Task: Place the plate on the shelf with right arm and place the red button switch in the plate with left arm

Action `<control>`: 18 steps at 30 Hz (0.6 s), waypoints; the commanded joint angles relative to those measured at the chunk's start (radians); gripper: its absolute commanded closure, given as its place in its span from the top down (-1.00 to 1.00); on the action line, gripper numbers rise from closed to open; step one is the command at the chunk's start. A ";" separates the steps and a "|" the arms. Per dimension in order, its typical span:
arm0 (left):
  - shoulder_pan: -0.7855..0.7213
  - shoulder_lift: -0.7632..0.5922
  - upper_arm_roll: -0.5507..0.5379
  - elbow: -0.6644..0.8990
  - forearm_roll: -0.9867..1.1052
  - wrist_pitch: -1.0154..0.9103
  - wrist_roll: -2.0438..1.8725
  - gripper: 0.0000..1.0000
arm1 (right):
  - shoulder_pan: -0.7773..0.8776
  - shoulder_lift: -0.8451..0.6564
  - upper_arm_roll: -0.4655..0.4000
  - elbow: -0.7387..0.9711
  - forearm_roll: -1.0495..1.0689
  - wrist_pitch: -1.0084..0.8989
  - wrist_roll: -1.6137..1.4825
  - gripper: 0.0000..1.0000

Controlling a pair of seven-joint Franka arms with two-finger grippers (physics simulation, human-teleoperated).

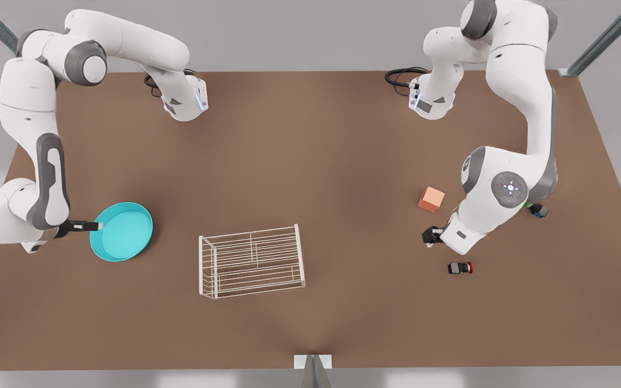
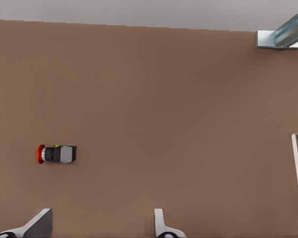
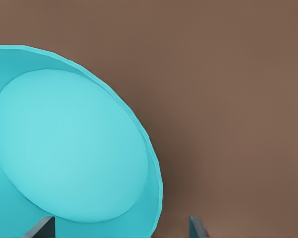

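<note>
Gaping right gripper (image 1: 97, 226) straddling turquoise plate (image 1: 125, 233) rim at nine o'clock, left gripper (image 1: 432, 235) hovering wide open and empty, red button switch (image 1: 460, 268) lying at its five o'clock.

Bystanders on the brown tabletop (image 1: 310, 161)

A small orange cube (image 1: 431, 199) sits just beside the nearer gripper; a tiny green-capped black switch (image 1: 537, 209) lies behind that arm.
</note>
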 commanded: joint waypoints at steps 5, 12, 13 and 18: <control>-0.003 0.056 0.003 0.005 0.081 0.045 0.778 1.00 | -0.029 0.060 0.000 0.001 0.007 0.097 -0.232 1.00; 0.005 0.160 -0.006 0.011 0.046 0.195 1.267 1.00 | -0.023 0.083 0.002 0.001 0.011 0.107 -0.229 0.02; 0.006 0.171 -0.006 0.012 0.043 0.223 1.310 1.00 | -0.024 0.083 0.002 0.001 0.011 0.107 -0.231 -0.03; 0.013 0.188 -0.003 0.029 0.043 0.228 1.373 1.00 | -0.026 0.095 0.003 0.001 0.019 0.107 -0.234 -0.49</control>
